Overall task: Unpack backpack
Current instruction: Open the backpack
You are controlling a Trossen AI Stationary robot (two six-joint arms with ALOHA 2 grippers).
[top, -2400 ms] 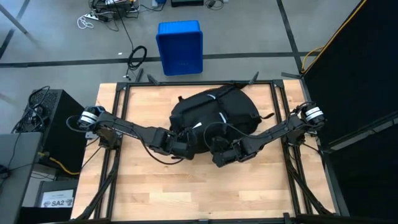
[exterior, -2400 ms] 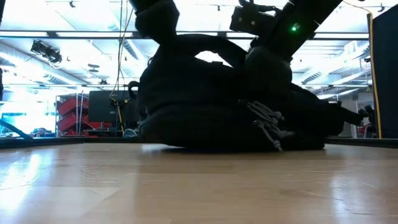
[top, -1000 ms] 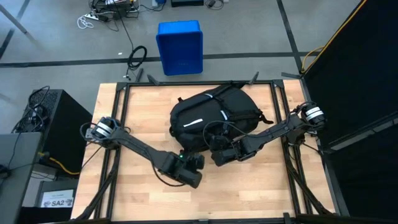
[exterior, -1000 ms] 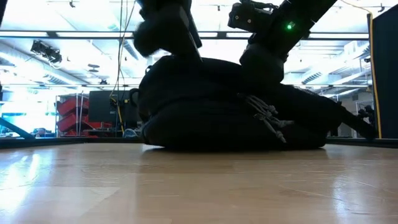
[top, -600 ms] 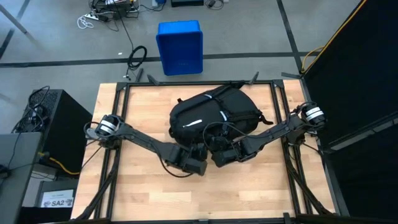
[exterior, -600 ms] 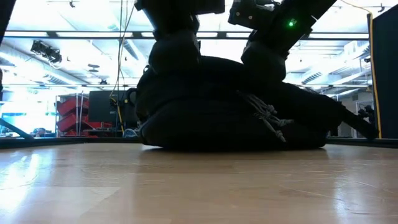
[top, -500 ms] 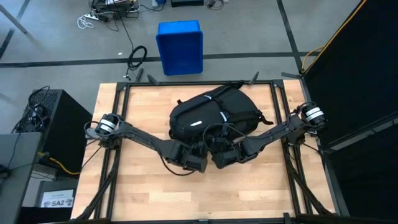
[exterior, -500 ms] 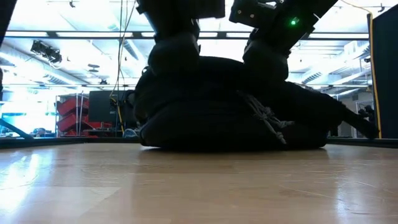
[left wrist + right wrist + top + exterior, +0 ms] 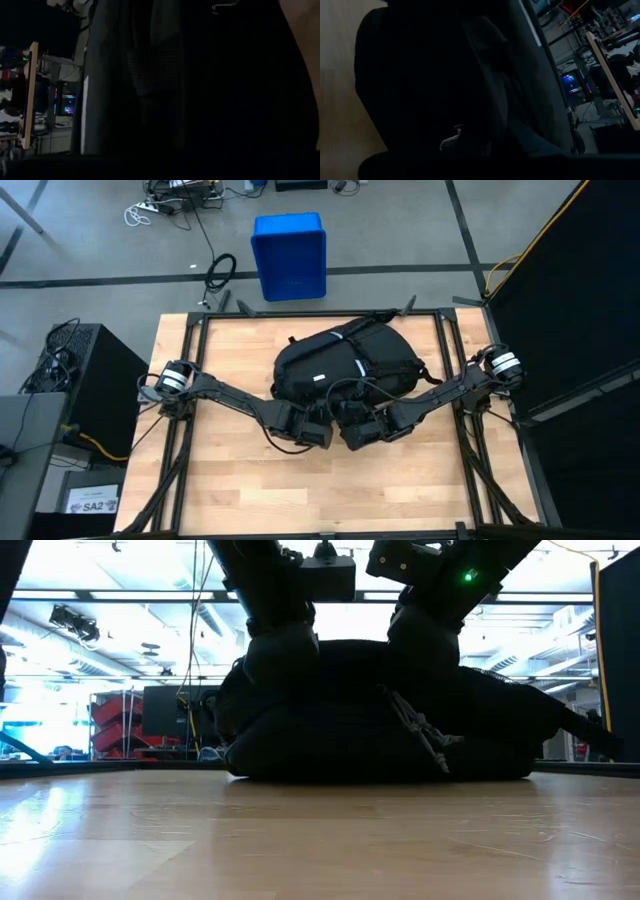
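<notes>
Left claw (image 9: 318, 418) pressed against the near edge of the backpack (image 9: 345, 360), buried in black fabric, so cannot tell how far apart its tips stand or whether anything is caught between them. Right claw (image 9: 352, 420) just beside it, also at the backpack's near edge, fully closed; cannot tell from the dark folds whether any fabric is pinched. Both wrists hard against the backpack's near side in the low view, left (image 9: 283, 635) and right (image 9: 428, 630). Backpack lying flat on the wooden surface (image 9: 230, 480), roughly at its middle, white reflective strips (image 9: 357, 366) facing up, rounded bulk toward the left arm's side, a strap trailing out toward the right arm's side. Beyond the backpack's far side, off the surface, a blue bin (image 9: 289, 255) on the floor. Grey cord zipper pulls (image 9: 428, 735) hanging on the backpack's near face in the low view.
</notes>
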